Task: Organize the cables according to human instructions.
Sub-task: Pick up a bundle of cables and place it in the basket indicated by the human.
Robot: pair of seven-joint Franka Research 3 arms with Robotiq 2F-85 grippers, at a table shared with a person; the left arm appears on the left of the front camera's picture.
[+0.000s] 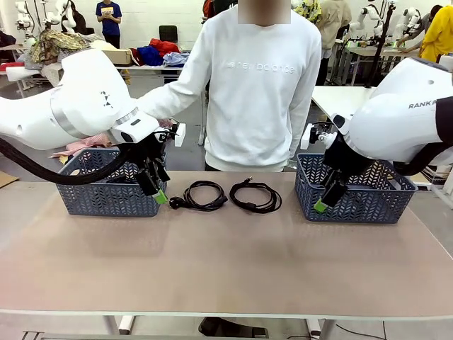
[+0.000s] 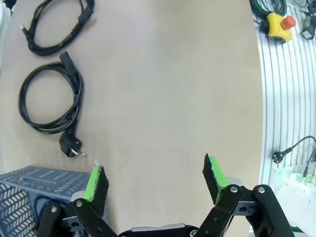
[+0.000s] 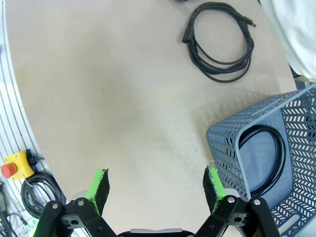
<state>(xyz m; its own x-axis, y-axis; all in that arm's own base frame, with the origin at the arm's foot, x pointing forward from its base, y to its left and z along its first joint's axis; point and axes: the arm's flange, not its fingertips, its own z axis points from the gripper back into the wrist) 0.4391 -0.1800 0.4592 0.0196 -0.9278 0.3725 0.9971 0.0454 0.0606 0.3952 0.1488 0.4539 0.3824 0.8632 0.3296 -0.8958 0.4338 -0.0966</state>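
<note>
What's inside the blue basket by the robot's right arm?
One black cable, coiled up, lies on the floor of the basket. Part of the basket runs off the right wrist view, and in the front view its wall hides the inside, so more could be there.

Looks like a robotics lab or test hall. Has a white left arm (image 1: 78, 106) and right arm (image 1: 407, 113) reaching over the table (image 1: 226, 262). Keeps a yellow emergency stop (image 2: 275, 25) on ribbed metal framing (image 2: 291, 108) just off its near edge. Beyond its far side, shows more worktables (image 1: 340, 95), one piled with clothes (image 1: 152, 53).
</note>
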